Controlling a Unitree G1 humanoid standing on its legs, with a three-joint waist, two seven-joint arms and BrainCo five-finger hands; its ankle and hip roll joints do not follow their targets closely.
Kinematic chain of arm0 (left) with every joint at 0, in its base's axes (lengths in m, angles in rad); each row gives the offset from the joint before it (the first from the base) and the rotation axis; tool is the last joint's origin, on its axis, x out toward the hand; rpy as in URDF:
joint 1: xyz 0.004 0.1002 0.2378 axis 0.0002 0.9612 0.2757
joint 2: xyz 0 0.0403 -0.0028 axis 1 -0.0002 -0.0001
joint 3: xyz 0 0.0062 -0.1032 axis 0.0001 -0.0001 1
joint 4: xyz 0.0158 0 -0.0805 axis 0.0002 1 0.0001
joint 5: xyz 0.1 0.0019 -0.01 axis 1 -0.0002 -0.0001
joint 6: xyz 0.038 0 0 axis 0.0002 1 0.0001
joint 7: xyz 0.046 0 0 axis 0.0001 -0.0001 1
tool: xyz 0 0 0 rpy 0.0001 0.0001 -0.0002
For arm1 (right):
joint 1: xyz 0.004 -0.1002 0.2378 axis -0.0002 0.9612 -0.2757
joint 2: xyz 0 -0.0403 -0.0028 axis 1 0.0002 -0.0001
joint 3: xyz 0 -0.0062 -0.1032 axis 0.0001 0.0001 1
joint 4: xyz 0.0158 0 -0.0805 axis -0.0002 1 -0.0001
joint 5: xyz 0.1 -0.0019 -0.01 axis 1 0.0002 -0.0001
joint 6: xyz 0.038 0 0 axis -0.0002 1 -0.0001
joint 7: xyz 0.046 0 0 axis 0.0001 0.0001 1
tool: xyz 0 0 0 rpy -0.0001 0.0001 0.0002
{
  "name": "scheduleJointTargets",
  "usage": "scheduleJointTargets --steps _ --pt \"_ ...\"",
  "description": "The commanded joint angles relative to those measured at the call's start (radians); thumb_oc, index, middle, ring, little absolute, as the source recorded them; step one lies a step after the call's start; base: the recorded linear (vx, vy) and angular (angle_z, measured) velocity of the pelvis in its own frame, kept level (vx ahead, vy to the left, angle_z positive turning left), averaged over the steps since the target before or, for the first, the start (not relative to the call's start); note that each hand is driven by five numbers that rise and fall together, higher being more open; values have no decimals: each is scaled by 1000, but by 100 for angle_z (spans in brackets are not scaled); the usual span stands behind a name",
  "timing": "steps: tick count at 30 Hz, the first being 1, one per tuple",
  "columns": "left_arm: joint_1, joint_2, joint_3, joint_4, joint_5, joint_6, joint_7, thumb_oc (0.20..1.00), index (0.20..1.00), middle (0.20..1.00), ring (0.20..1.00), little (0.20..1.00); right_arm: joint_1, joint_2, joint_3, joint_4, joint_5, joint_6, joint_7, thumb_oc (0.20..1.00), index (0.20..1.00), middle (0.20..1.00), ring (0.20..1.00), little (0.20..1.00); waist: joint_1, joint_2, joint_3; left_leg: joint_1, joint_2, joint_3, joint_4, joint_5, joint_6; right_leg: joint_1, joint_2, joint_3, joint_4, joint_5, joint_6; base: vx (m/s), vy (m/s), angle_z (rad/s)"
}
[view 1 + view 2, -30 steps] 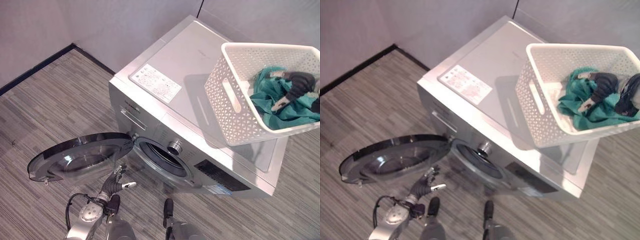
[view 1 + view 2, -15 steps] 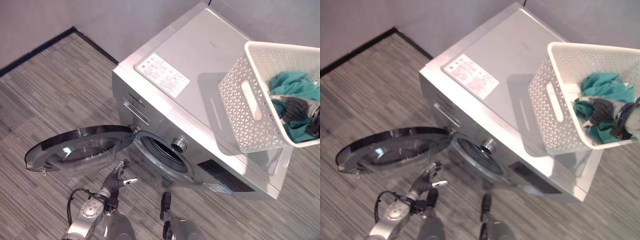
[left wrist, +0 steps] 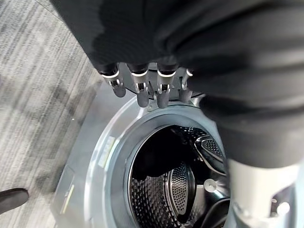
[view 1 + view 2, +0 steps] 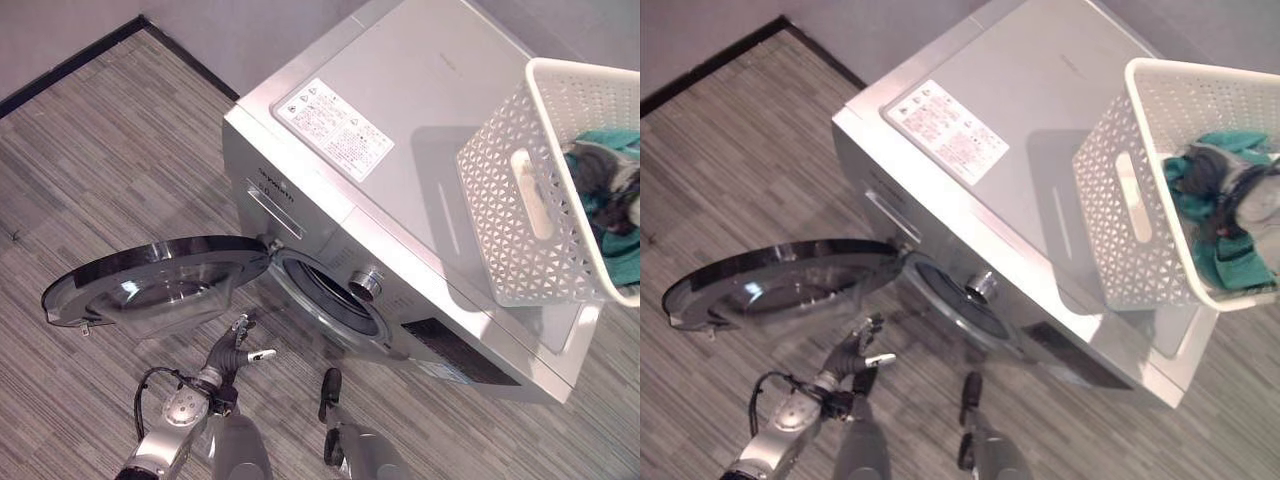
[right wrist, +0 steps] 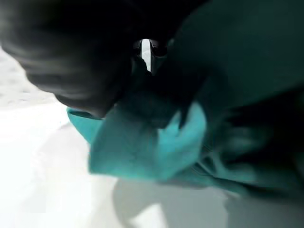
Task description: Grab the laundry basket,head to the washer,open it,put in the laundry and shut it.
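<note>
Your white laundry basket [image 4: 545, 200] sits on top of the washer [image 4: 420, 130], the door [image 4: 155, 285] swung wide for loading. Your right hand [image 4: 1230, 195] is buried in the teal laundry [image 5: 147, 142]; its fingers are hidden. Your left hand [image 4: 235, 352] hangs relaxed, fingers loose, near the drum [image 3: 175, 180].

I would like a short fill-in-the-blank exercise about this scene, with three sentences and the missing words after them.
1. The white laundry basket stands on top of the ____.
2. The round washer door is swung ____.
3. The cloth lying in the basket is ____ in colour.
4. The right hand reaches into the ____, while the left hand hangs low in front of the drum opening.

Missing words: washer; open; teal; basket
</note>
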Motion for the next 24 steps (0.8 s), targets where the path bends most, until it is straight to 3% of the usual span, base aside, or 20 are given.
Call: scheduleJointTargets --steps 1,4,8,12,14,19,24 --pt "-28 34 22 -77 -25 -42 20 1000 1000 1000 1000 1000 -52 157 83 -14 95 -34 -54 200 200 200 200 200 29 -71 55 49 27 52 -13 -50 41 -16 -49 47 0 -81 38 19 -23 -6" --pt "-39 48 24 -67 -27 -44 37 1000 1000 1000 1000 1000 -203 296 87 4 159 -44 -116 200 200 200 200 200 49 -91 50 47 32 50 -12 -53 42 -14 -43 47 0 -83 35 11 -26 -6" --pt "-42 55 28 -58 -31 -43 49 1000 1000 1000 1000 1000 -269 367 83 13 185 -44 -151 200 200 200 200 200 56 -97 45 45 33 49 -12 -54 42 -13 -40 46 0 -84 33 2 -6 -1" --pt "-35 73 27 -49 -50 -42 64 1000 1000 1000 1000 1000 -378 528 84 128 193 -42 -205 200 200 200 200 200 70 -100 36 48 36 47 -12 -57 45 -8 -36 46 0 -86 30 12 -9 -2" --pt "-35 79 26 -45 -53 -44 71 1000 1000 1000 1000 1000 -409 569 88 176 190 -43 -220 200 200 200 200 200 72 -99 32 47 36 45 -12 -57 45 -8 -35 44 0 -86 29 12 -9 -3" --pt "-39 84 19 -38 -60 -43 78 1000 1000 1000 1000 1000 -450 594 105 248 185 -39 -232 200 200 200 200 200 71 -97 25 45 36 41 -13 -56 45 -6 -32 44 0 -88 28 7 -5 2" --pt "-50 78 3 -31 -55 -41 80 1000 1000 1000 1000 1000 -439 553 98 371 155 -28 -234 200 200 200 200 200 63 -90 21 45 33 33 -13 -58 46 -1 -33 42 0 -89 31 0 -3 8"
